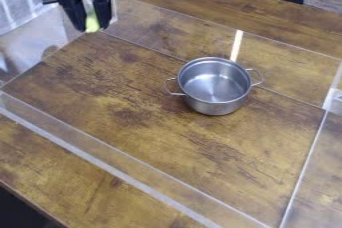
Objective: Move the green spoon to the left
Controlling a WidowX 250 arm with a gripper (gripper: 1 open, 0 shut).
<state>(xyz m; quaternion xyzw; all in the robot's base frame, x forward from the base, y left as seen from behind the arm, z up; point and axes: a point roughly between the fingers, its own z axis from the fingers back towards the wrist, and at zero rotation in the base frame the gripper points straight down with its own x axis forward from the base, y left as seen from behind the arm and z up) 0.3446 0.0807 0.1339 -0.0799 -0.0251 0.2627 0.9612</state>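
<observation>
Green spoon (92, 19) in end effector (88, 8), L side.

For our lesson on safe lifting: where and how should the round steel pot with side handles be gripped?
The round steel pot with side handles is probably best pinched by its rim wall, coming straight down from above, one finger inside and one outside. It stands upright with its open top facing up, so the rim is exposed; choose a stretch between the two thin loop handles, clear of both.

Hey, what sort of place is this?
Probably a robot test bench: a robot gripper hangs over a wooden tabletop with clear panels along its edges, and a steel pot sits there.
</observation>
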